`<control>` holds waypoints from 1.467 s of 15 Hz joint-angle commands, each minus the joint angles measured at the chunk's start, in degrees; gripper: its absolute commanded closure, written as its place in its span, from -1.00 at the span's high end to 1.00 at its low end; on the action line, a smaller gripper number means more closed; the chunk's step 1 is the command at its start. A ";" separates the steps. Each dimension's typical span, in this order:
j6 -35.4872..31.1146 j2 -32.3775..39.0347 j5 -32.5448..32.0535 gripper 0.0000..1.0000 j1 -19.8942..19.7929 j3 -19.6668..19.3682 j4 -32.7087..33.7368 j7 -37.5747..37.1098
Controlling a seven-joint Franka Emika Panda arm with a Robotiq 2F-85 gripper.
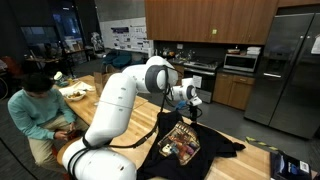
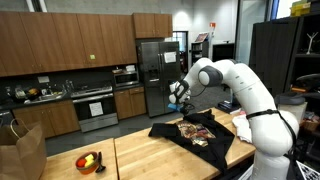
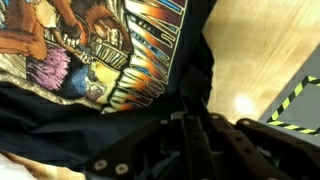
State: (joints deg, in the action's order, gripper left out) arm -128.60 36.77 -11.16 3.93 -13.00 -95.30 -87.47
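The black T-shirt [image 1: 190,148] lies by the bench [image 2: 150,155] edge, under the gripper [image 1: 190,103]. Its jaws are nearly shut.

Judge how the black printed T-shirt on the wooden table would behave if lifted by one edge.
The black T-shirt would probably drape and sag, since it lies creased and folded in the wrist view. It looks like light, thin cloth. Pushed across the wooden table, it would likely bunch rather than slide whole.

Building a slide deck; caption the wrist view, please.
The pincer close above a black printed T-shirt on a light wooden tabletop.
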 commanded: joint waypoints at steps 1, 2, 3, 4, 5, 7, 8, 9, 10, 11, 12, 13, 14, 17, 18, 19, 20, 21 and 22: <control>0.41 -2.63 -0.20 -0.98 -0.27 -0.21 -1.69 0.24; 0.61 -3.05 -0.15 -0.98 -0.37 -0.75 -1.74 -0.76; 0.53 -3.36 -0.28 -0.98 -0.43 -1.35 -1.82 -1.83; 0.41 -3.77 -0.31 -0.98 -0.64 -1.98 -1.96 -2.96; 0.35 -4.19 -0.14 -0.98 -1.07 -2.55 -2.09 -3.99; 0.51 -4.69 0.10 -0.98 -2.06 -3.30 -1.89 -5.12; 0.75 -4.71 0.19 -0.98 -2.58 -3.61 -1.65 -5.66; 1.16 -4.62 0.22 -0.98 -3.09 -3.78 -1.26 -5.96; 1.88 -4.39 0.49 -0.98 -3.71 -3.77 -0.72 -6.02; 2.92 -3.89 0.80 -0.98 -4.30 -3.84 0.02 -6.42; 3.80 -3.48 0.86 -0.98 -4.76 -3.88 0.64 -6.81; 5.48 -2.70 0.74 -0.98 -5.20 -3.94 1.66 -6.98; 7.13 -2.10 0.86 -0.42 -5.66 -3.87 2.49 -7.25; 12.53 -2.13 1.60 -0.21 -6.84 -2.50 3.76 -4.83; 12.90 -2.71 0.82 -0.09 -6.40 -2.44 3.29 -4.90; 13.06 -3.00 -0.23 0.06 -5.77 -2.69 3.13 -5.61; 11.91 -3.83 -2.00 0.18 -4.79 -3.13 2.15 -6.53; 11.20 -4.61 -3.08 0.30 -4.30 -2.89 1.29 -6.01; 10.13 -5.57 -3.31 0.46 -4.35 -1.87 0.19 -3.65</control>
State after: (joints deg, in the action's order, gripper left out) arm -117.35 34.26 -12.49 -1.24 -16.02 -92.56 -93.19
